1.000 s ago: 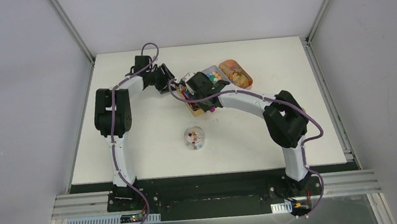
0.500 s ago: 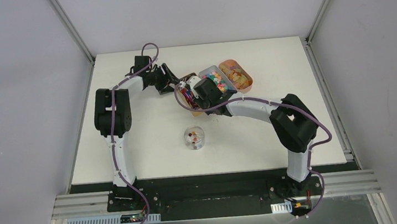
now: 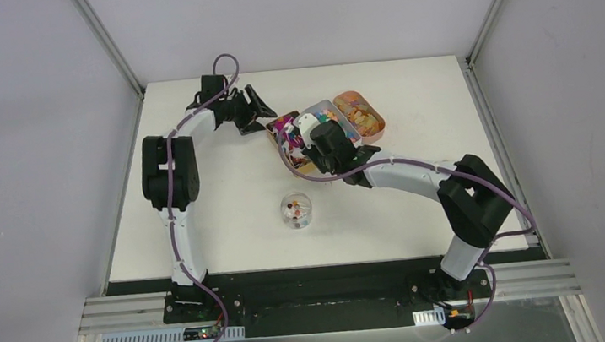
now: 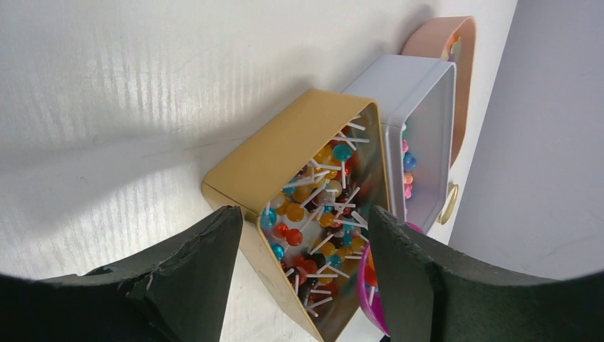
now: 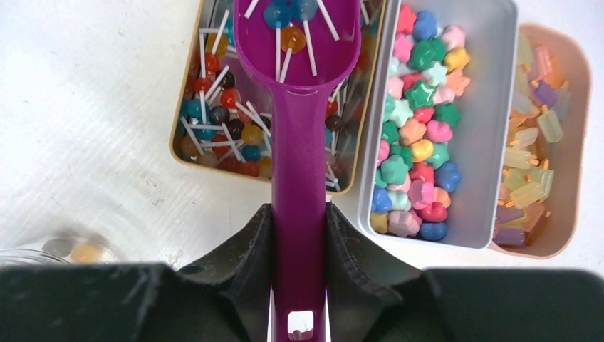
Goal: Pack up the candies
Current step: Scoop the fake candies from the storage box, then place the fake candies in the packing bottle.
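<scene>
The candies are small lollipops on white sticks (image 5: 228, 121) in a gold tin (image 5: 178, 153), which also shows in the left wrist view (image 4: 285, 153). My right gripper (image 5: 299, 221) is shut on the handle of a magenta scoop (image 5: 298, 142). Its bowl holds a few lollipops (image 5: 288, 32) above the tin. My left gripper (image 4: 305, 217) is open, with the tin's near corner between its fingers. In the top view the left gripper (image 3: 261, 112) is just left of the tin (image 3: 282, 129), and the right gripper (image 3: 308, 139) is at the tin.
A white tin (image 5: 502, 142) of flower- and star-shaped candies (image 5: 417, 114) stands right of the gold tin. A peach tray (image 5: 580, 85) of jelly pieces stands beyond it. A clear jar (image 3: 296, 210) holding a few candies stands mid-table, near the front.
My left gripper has barely moved and is still just left of the gold tin. My right gripper has turned a little, with the scoop still at the tin.
</scene>
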Controlling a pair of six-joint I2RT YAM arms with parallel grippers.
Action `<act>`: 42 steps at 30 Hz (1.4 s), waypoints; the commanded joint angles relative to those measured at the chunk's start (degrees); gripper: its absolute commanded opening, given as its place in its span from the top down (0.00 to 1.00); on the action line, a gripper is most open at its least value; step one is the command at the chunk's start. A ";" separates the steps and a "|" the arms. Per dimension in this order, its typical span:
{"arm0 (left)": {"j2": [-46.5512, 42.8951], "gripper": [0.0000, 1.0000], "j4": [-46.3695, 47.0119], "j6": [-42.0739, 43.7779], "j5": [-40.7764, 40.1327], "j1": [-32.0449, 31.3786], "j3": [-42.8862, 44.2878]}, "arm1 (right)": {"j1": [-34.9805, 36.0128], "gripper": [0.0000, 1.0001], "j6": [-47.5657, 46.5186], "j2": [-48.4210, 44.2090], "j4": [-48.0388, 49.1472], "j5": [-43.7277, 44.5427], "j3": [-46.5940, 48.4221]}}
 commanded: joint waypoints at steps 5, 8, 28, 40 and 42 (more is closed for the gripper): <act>-7.45 0.25 -2.80 3.81 0.11 0.52 3.51 | -0.30 1.00 -1.23 -6.50 7.45 -0.86 -2.70; -9.36 0.25 -4.19 4.96 -0.16 0.54 3.37 | -0.34 1.00 -1.65 -8.69 7.91 -0.78 -4.69; -27.12 0.21 -9.00 11.78 -5.41 0.54 -8.14 | -0.33 1.00 -9.25 -25.15 -0.90 -3.51 -12.60; -40.72 0.01 -12.19 17.58 -10.45 0.54 -22.07 | 3.96 1.00 -19.38 -36.79 -16.51 -1.96 -14.63; -43.06 0.01 -12.51 18.37 -12.06 0.52 -23.90 | 5.64 1.00 -20.69 -37.94 -19.43 -0.21 -14.32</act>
